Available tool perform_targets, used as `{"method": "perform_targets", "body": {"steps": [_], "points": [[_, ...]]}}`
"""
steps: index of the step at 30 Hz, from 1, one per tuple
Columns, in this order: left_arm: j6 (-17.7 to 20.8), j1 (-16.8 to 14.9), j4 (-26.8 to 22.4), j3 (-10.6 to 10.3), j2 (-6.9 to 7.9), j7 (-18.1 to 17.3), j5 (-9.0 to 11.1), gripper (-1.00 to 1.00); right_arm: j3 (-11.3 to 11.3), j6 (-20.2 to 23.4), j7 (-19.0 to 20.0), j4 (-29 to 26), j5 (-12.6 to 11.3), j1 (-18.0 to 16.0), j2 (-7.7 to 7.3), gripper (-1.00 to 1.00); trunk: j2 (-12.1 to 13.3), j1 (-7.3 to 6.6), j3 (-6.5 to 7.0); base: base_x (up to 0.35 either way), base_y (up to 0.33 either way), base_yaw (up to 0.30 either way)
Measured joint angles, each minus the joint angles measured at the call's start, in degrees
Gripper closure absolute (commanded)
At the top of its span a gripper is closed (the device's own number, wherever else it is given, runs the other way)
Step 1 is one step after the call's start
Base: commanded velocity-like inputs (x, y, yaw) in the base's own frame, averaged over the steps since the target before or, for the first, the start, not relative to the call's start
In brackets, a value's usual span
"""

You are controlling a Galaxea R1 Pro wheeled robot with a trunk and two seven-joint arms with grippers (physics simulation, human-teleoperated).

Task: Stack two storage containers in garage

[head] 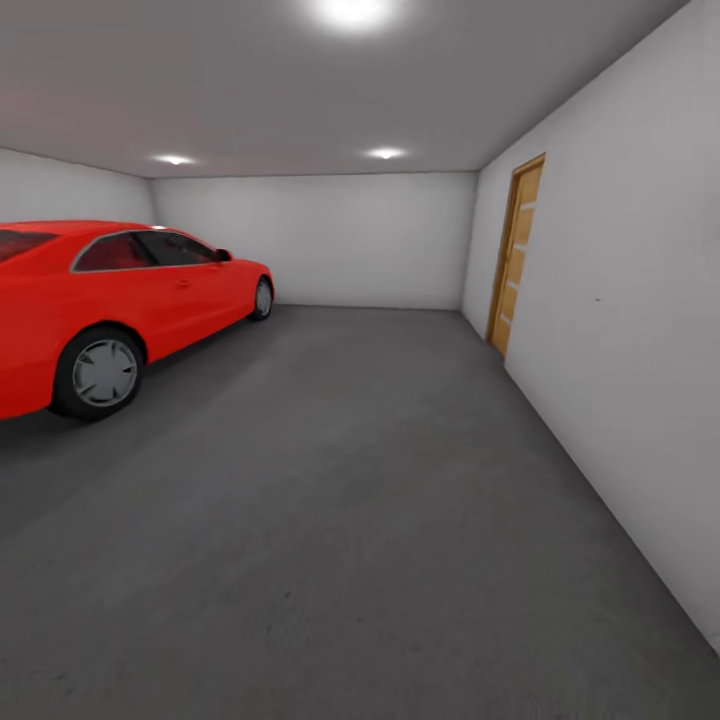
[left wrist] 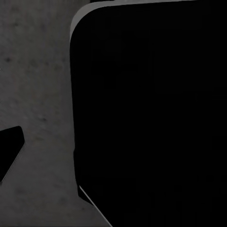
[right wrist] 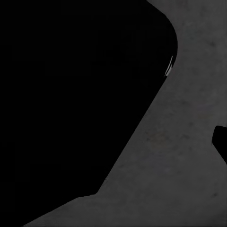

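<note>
Both wrist views: a large black shape blocks most of the frame, mottled grey floor [left wrist: 38,94] past it. Cannot tell whether either gripper is open or closed. Head view: garage, dark grey floor stretching ahead, red car [head: 110,300] at left, wooden door [head: 515,255] in right wall, white walls, ceiling lights [head: 350,10] lit.

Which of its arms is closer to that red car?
Left, most likely. The car stands on the robot's left side, so the left arm is the one toward it; the right arm is toward the door. Both wrist cameras face grey floor, not the car.
</note>
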Motion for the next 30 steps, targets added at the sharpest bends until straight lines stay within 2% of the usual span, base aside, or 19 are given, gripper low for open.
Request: {"method": "perform_targets", "body": {"steps": [9, 15, 30], "points": [[-0.24, 0.0, -0.01, 0.13, -0.01, 0.0, 0.12, -1.0, 0.0, 0.0, 0.0, 0.0, 0.0, 0.0, 0.05, -1.0, 0.0, 0.0, 0.0, 0.0, 0.0, -0.265], [-0.22, 0.0, -0.07, 0.12, 0.01, 0.01, 0.09, -1.0, 0.07, 0.01, -0.06, 0.0, 0.07, 0.0, 0.09, -1.0, 0.0, -0.01, 0.0, 0.026, 0.0, -0.053], [0.2, 0.0, -0.08, 0.24, 0.36, 0.08, 0.33, -1.0, 0.17, 0.01, -0.16, 0.0, 0.08, 0.0, 0.15, -1.0, 0.0, -0.04, 0.0, 0.295, 0.0, -0.002]]}}
